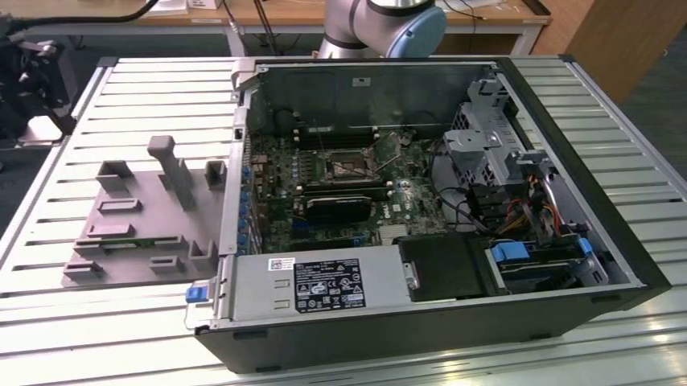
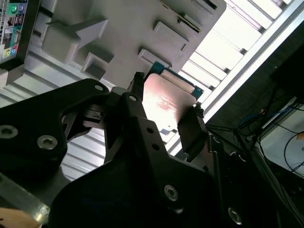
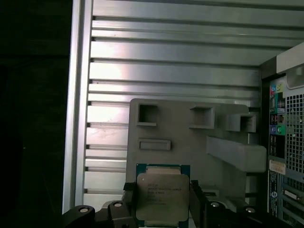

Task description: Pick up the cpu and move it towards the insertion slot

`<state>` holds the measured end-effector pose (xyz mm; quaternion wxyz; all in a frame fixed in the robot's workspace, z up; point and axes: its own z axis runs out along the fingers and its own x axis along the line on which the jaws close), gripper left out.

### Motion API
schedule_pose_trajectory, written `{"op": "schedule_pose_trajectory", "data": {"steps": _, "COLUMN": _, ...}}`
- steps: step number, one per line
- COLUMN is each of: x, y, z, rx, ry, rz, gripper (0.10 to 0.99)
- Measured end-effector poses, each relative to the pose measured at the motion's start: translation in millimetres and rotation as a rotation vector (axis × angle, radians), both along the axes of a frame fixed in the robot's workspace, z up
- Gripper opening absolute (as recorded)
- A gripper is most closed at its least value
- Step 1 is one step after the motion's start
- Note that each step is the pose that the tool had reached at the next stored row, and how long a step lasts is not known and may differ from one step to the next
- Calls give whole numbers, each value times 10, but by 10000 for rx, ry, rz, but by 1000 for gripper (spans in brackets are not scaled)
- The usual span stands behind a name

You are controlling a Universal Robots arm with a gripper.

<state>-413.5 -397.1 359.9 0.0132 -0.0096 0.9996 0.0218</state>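
Claw (image 3: 162, 202): is gripping the cpu (image 3: 161, 190) by two opposite edges.
Cpu: is being held over the grey fixture (image 3: 190, 142), well apart from the insertion slot (image 1: 346, 165).
Care: keeping the chip level is probably mattering most.

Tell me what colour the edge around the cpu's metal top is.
Teal green around the cpu, clearest in the first wrist view.

Exterior view evenly lit. Hard glare on ribbed silver aluminium tabletop (image 3: 171, 71) in both wrist views; silvery square metal-topped chip (image 2: 164, 102) washed pinkish in second wrist view; beyond tabletop edge, near-black.
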Motion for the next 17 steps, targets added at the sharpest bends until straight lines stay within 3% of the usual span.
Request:
{"op": "schedule_pose_trajectory", "data": {"steps": 8, "x": 0, "y": 6, "z": 248, "rx": 0, "ry": -30, "rz": 0, "gripper": 537}}
{"op": "schedule_pose_trajectory", "data": {"steps": 15, "x": 1, "y": 7, "z": 264, "rx": 0, "ry": -31, "rz": 0, "gripper": 537}}
{"op": "schedule_pose_trajectory", "data": {"steps": 17, "x": 40, "y": 7, "z": 264, "rx": 0, "ry": -31, "rz": -1, "gripper": 537}}
